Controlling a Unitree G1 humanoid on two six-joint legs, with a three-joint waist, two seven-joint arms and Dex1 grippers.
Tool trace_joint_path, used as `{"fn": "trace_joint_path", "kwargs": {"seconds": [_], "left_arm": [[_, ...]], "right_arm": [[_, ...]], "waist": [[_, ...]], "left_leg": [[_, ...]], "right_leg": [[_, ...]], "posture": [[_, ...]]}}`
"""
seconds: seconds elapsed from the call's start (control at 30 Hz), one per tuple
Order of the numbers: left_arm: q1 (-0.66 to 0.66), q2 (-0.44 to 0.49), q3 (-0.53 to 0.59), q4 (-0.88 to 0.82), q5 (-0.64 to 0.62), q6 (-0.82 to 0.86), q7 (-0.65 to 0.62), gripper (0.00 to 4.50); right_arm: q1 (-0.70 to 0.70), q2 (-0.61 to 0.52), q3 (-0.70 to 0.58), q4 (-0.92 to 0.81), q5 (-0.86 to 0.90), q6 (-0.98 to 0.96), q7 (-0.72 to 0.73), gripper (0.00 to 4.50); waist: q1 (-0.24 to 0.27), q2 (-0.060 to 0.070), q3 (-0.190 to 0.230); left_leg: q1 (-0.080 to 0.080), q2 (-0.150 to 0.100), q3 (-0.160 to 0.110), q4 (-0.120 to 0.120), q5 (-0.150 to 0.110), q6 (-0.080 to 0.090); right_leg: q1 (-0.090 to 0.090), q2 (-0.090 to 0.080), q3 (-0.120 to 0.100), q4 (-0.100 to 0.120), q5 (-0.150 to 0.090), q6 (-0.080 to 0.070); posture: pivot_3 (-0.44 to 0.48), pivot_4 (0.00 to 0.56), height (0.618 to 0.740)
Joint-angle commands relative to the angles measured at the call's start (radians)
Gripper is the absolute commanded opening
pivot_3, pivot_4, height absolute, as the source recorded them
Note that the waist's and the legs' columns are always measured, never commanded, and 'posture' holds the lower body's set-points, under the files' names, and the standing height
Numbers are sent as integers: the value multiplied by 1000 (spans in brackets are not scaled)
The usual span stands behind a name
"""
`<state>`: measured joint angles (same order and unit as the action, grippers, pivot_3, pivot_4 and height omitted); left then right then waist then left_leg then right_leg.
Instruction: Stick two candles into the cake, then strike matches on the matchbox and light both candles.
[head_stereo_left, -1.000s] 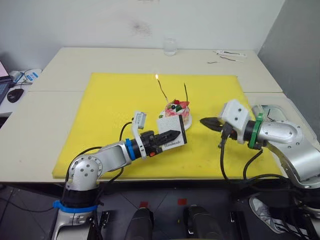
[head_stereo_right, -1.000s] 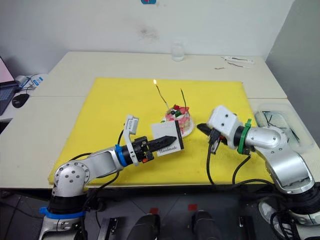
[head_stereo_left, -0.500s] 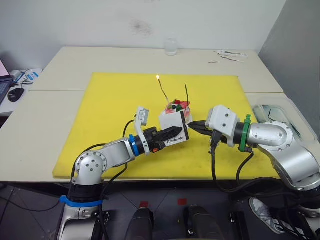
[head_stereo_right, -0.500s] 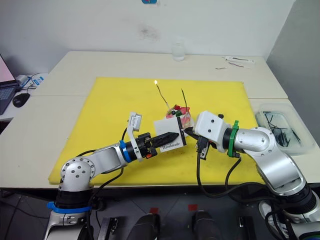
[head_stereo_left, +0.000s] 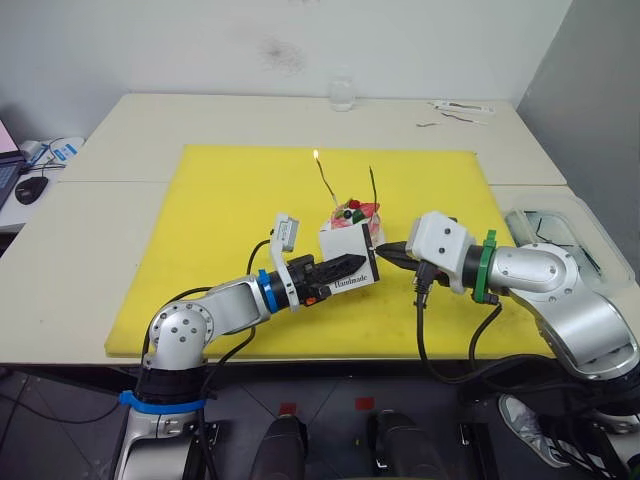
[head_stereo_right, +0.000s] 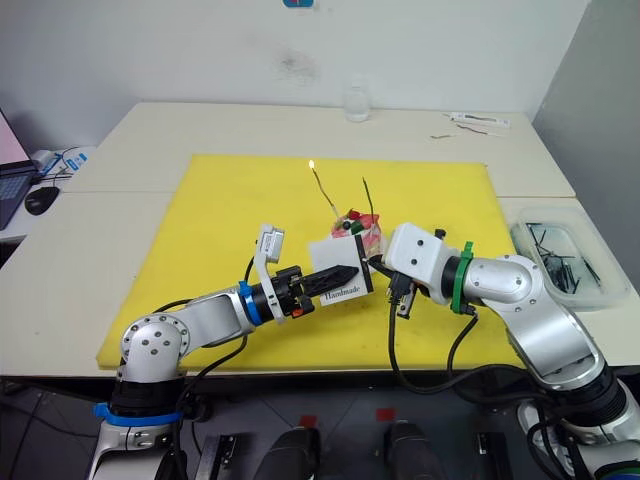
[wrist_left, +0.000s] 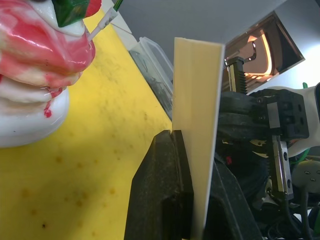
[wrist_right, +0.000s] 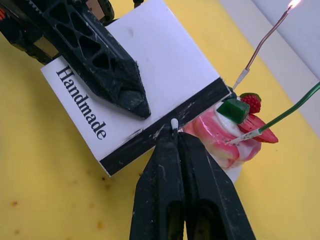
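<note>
The cake (head_stereo_left: 362, 212) stands on its small white plate in the middle of the yellow mat (head_stereo_left: 230, 200). Two candles are stuck in it: the left candle (head_stereo_left: 324, 180) burns at its tip, and the green candle (head_stereo_left: 372, 185) has no flame. My left gripper (head_stereo_left: 353, 263) is shut on the matchbox (wrist_right: 165, 65), holding it upright just in front of the cake. My right gripper (wrist_right: 175, 140) is shut on a match (wrist_right: 174, 123), whose white head touches the box's black striking strip (wrist_right: 195, 110).
A clear plastic bin (head_stereo_right: 565, 262) with dark sticks sits at the table's right edge. A glass (head_stereo_left: 341, 93) stands at the back centre, and small items (head_stereo_left: 460, 108) lie at the back right. A mouse (head_stereo_left: 31, 188) lies far left.
My right gripper moved left from the mat's right side up to the matchbox. My left gripper brought the box a little closer to the cake. Little has changed in the last half second.
</note>
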<state>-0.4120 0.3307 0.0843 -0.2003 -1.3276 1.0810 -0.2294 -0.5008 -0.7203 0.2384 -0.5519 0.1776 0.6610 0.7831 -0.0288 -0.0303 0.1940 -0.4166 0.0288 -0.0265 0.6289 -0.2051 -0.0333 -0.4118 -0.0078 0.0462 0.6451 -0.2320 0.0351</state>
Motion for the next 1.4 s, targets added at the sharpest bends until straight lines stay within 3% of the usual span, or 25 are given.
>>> {"fn": "trace_joint_path", "kwargs": {"seconds": [0.03, 0.13, 0.17, 0.23, 0.3, 0.4, 0.63, 0.8, 1.17, 1.4], "left_arm": [[-15, -14, 19, -42, -31, -12, -10, 0], [-47, -51, 62, -10, -106, -34, 36, 0], [-86, -65, 100, 22, -187, -54, 78, 0], [-136, -51, 158, 54, -303, -71, 135, 0], [-132, 1, 163, 39, -298, -47, 139, 0], [-70, 50, 130, -4, -267, -17, 123, 0], [-4, 58, 38, -63, -162, -24, 71, 0], [-1, 53, 15, -53, -117, -27, 30, 0], [18, 87, 25, -53, -91, -17, -22, 0], [20, 77, 12, -67, -85, -17, -24, 0]], "right_arm": [[-14, -16, 13, -17, -9, -15, 26, 39], [2, -62, 58, -24, -9, -55, 107, 39], [17, -135, 82, -20, -24, -82, 181, 39], [51, -266, 41, -20, 0, -111, 302, 39], [45, -319, -46, -16, 56, -105, 344, 39], [1, -302, -107, 8, 87, -76, 309, 39], [-47, -204, -134, 31, 103, -24, 226, 39], [-79, -63, -247, 31, 259, 288, 87, 39], [-4, -360, -148, 32, 254, 384, 190, 39], [1, -274, -58, 140, 199, 318, 136, 39]], "waist": [[0, 0, 0], [0, 0, 0], [3, 0, 0], [13, -2, 1], [13, -2, 1], [-7, -1, 1], [7, -2, 1], [5, -2, 1], [19, -2, 1], [18, -2, 1]], "left_leg": [[0, 0, 0, 0, 0, 0], [0, 0, 0, 0, 0, 0], [0, 0, 0, 0, 0, 0], [-1, 0, -1, 1, 0, 0], [-1, -1, -1, 1, 0, 0], [1, 0, 3, 0, 0, 0], [1, 0, -1, 1, 0, 0], [0, -1, 1, 1, 0, 0], [0, 0, 1, 0, 0, 0], [0, 0, 2, 1, 0, 0]], "right_leg": [[0, 0, 0, 0, 0, 0], [0, 0, 0, 0, 0, 0], [0, 0, 0, 0, 0, 0], [0, -1, -2, 0, 0, 0], [1, -1, -1, -1, 0, 0], [1, -1, 1, 0, 0, 0], [1, 0, -1, 1, 0, 0], [1, -2, 0, 0, 0, 0], [-1, -1, 0, 0, 0, -1], [-1, -1, 0, 0, 0, -1]], "posture": [[0, 150, 740], [0, 150, 740], [0, 150, 740], [0, 150, 740], [0, 150, 740], [0, 150, 740], [0, 150, 740], [0, 150, 740], [0, 150, 740], [0, 150, 740]]}}
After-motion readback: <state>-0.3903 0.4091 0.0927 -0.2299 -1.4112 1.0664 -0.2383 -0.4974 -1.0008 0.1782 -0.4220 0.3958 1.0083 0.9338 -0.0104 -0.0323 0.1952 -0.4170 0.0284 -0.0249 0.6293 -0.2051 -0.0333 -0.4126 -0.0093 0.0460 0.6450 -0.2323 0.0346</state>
